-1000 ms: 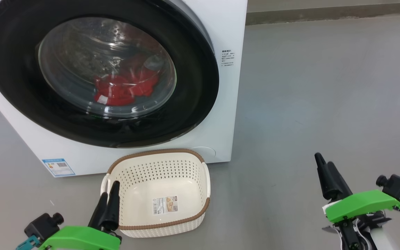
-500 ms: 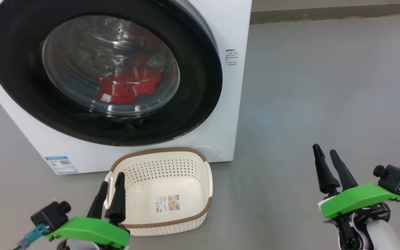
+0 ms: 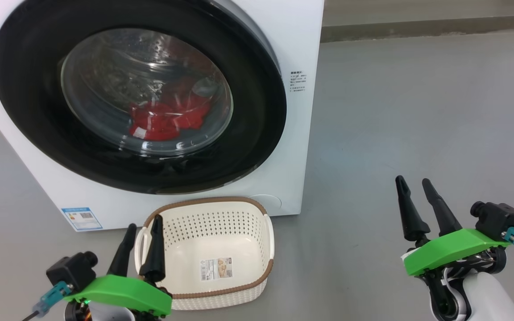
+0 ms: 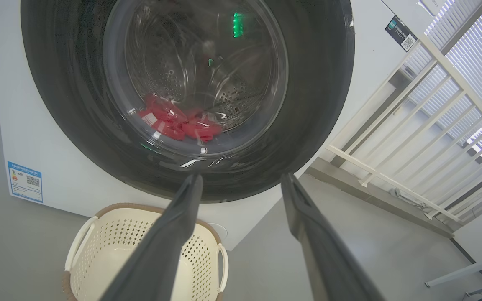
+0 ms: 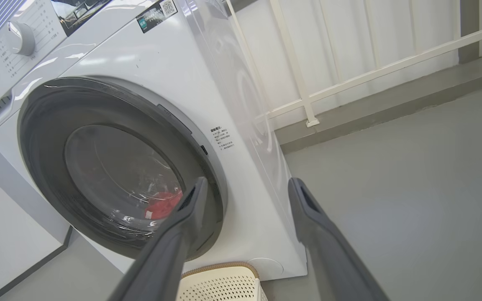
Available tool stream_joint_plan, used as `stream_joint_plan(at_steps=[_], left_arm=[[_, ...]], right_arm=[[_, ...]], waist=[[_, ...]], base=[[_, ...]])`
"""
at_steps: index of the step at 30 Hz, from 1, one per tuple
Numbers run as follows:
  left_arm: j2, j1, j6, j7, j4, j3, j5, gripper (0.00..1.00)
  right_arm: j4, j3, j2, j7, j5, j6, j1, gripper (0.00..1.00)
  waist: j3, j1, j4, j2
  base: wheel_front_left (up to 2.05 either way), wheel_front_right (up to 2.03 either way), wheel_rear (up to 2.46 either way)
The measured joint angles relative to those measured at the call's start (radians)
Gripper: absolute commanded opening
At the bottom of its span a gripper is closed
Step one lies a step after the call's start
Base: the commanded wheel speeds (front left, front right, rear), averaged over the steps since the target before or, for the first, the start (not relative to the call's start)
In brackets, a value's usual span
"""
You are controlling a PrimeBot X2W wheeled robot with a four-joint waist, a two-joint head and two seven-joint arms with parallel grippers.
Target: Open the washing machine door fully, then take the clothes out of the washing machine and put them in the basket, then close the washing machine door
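No step was judged done: the washing machine door was shut on the clothes, the basket was empty, and the left gripper and right gripper were held parted, nothing gripped.

Right gripper is being raised, its fingers still held apart. Left gripper is likewise being lifted, its fingertips being brought level with the near rim of the basket just to its right. The head camera is being shifted slightly.
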Motion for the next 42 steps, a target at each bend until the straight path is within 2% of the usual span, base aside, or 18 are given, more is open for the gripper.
stream_joint_plan(at_steps=[16, 38, 42], left_arm=[[0.003, -0.023, 0.027, -0.045, -0.014, -0.035, 0.168, 1.00], [0.010, -0.069, 0.043, -0.106, -0.005, -0.070, 0.370, 1.00], [0.010, -0.084, 0.043, -0.107, -0.004, -0.066, 0.387, 1.00]], right_arm=[[-0.004, 0.028, -0.004, -0.045, -0.185, 0.000, -0.031, 1.00], [0.031, 0.057, -0.017, -0.105, -0.387, 0.000, -0.105, 1.00], [0.050, 0.062, -0.020, -0.110, -0.392, 0.000, -0.113, 1.00]], waist=[[-0.006, 0.0000, -0.001, 0.0000], [-0.004, 0.0000, 0.002, 0.0000], [0.003, 0.0000, 0.000, 0.0000]], base=[[0.00, 0.00, 0.00], [0.00, 0.00, 0.00], [0.00, 0.00, 0.00]])
